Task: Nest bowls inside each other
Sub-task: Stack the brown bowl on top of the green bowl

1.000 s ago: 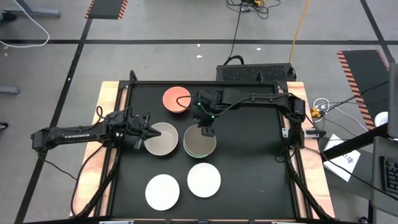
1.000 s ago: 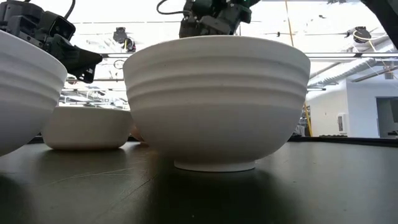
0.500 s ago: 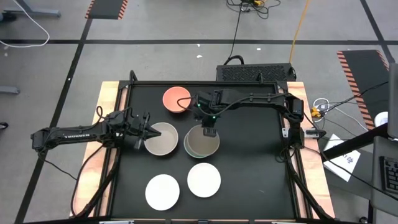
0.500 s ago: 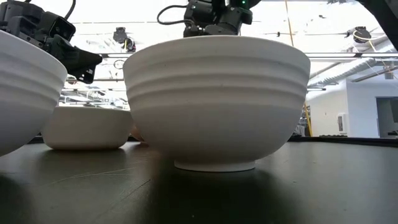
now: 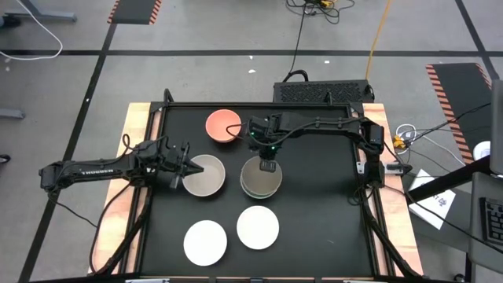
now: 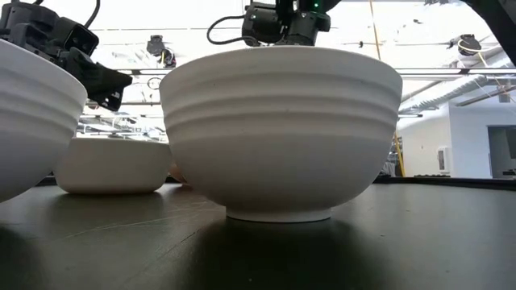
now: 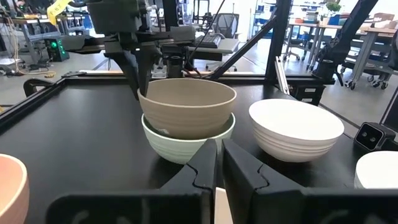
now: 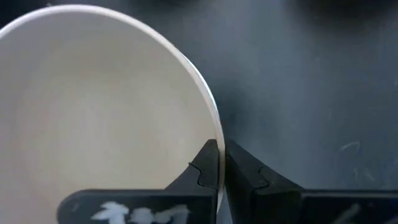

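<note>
Beige-grey bowl (image 7: 186,106), pinched by its rim in the closed right gripper (image 5: 267,163), sits inside the mint green bowl (image 7: 185,144) just beside the salmon-orange bowl (image 5: 222,126) (left gripper (image 5: 185,165) is shut on nothing above another bowl), so careless release could tip both.

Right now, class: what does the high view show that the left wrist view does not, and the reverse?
Only the high view shows the whole table and the right arm stretching in from its side. Only the left wrist view shows the beige bowl sitting tilted inside the mint bowl. Both show the right gripper shut on the beige bowl's rim, the salmon bowl and two white bowls.
</note>
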`<state>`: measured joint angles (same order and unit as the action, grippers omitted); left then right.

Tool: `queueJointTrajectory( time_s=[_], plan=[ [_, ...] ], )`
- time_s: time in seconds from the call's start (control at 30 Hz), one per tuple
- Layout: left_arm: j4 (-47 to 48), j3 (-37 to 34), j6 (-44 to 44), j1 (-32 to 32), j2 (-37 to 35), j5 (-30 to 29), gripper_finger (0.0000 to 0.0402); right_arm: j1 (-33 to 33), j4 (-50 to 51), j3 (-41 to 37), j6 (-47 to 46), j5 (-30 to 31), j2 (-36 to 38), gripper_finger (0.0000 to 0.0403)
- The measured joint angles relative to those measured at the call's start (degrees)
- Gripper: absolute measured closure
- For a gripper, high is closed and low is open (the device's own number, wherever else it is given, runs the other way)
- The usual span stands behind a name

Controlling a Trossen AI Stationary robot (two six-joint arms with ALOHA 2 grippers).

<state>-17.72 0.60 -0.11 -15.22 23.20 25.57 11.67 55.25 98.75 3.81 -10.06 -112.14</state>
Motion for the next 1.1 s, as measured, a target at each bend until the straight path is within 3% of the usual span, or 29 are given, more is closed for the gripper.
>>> queueJointTrajectory(
  time_s=[0.5, 1.1],
  plan=[
    [0.0, 0.0, -0.2, 0.0, 0.0, 0.0, 0.0378, 0.0, 3.8, -0.1, -1.6, 1.1, 0.0, 0.0402],
    [0.3, 0.0, -0.4, 0.0, 0.0, 0.0, 0.0378, -0.9, -0.8, -4.0, -4.3, 2.7, 0.0, 0.0401]
  ],
)
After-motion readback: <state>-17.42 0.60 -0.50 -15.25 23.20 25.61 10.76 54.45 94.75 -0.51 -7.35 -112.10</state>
